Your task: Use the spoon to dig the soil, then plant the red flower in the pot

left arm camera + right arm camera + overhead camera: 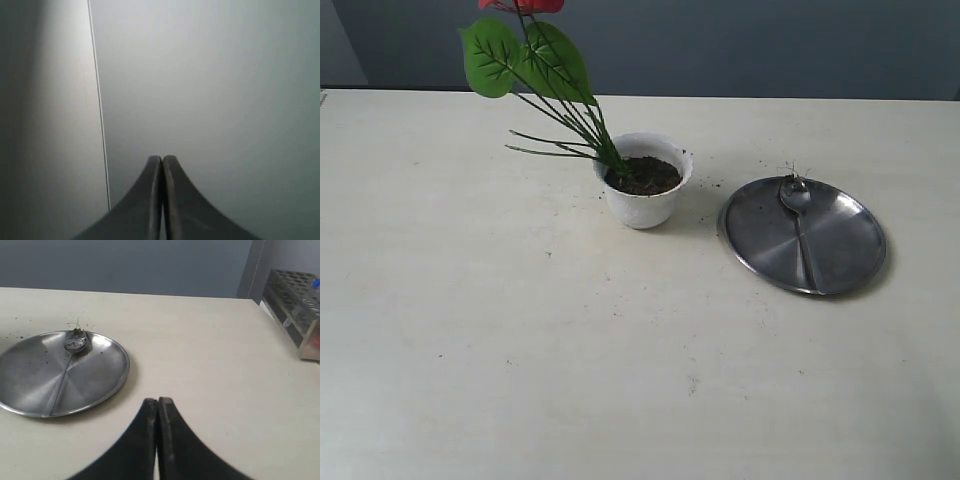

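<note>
The red flower point(525, 5) leaned steeply to the left out of the pot point(645, 210), its petal and broad leaves hanging well beyond the rim. That lean looked like the main risk: the weight sat far off centre, so the thin stems might work loose from the crumbly soil point(648, 176), or the small pot might tip left if anything brushed the leaves. An arm crossing the middle of the desk point(520, 350) would be the likeliest cause.

The pot stood upright around the middle of the desk, toward the far side, filled almost to its scalloped rim with soil, the stems rooted at the left of it. A few crumbs lay scattered on the desk around it.

Just to the right, the steel plate point(850, 250) held only the spoon point(796, 195), head at the far edge with a few fibres stuck to it.

The left tool point(162, 159) was clenched on nothing, facing a blank grey surface. The right tool point(158, 401) was also clenched and empty, over bare desk near the plate.
</note>
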Available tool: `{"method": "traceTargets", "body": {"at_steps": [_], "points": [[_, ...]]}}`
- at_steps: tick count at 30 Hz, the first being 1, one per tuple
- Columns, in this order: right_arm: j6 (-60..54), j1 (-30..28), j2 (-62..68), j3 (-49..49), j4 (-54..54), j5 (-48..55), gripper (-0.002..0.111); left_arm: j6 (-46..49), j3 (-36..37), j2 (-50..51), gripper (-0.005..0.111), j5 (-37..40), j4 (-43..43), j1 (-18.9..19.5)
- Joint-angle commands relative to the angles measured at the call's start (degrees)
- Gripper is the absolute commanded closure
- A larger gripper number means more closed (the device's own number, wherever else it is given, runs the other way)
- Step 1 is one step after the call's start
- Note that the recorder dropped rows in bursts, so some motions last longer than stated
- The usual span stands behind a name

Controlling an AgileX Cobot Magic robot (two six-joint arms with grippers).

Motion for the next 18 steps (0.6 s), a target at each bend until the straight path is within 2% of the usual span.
{"method": "traceTargets", "body": {"at_steps": [1, 3, 5, 10, 12, 15, 18], "points": [[-0.1, -0.2, -0.2, 0.3, -0.3, -0.6, 0.108, 0.1, 0.2, -0.2, 0.106, 0.8, -1.6, -0.2], [-0.1, -0.2, -0.2, 0.3, -0.3, -0.6, 0.108, 2.2, 1.2, -0.2, 0.106, 0.7, -2.4, -0.2], [-0.1, -0.2, -0.2, 0.3, -0.3, -0.6, 0.108, 9.7, 2.4, -0.4, 0.106, 0.7, -8.6, -0.2], [-0.1, -0.2, -0.2, 0.3, -0.3, -0.6, 0.108, 41.4, 6.7, -2.6, 0.106, 1.1, -35.8, -0.2], [-0.1, -0.2, -0.2, 0.3, -0.3, -0.6, 0.108, 49.8, 8.4, -4.2, 0.106, 2.9, -44.7, -0.2], [-0.1, -0.2, -0.2, 0.3, -0.3, -0.6, 0.108, 58.3, 10.7, -7.4, 0.106, 7.4, -53.1, -0.2], [-0.1, -0.2, -0.2, 0.3, -0.3, -0.6, 0.108, 61.1, 13.5, -11.4, 0.106, 10.7, -57.4, -0.1]]}}
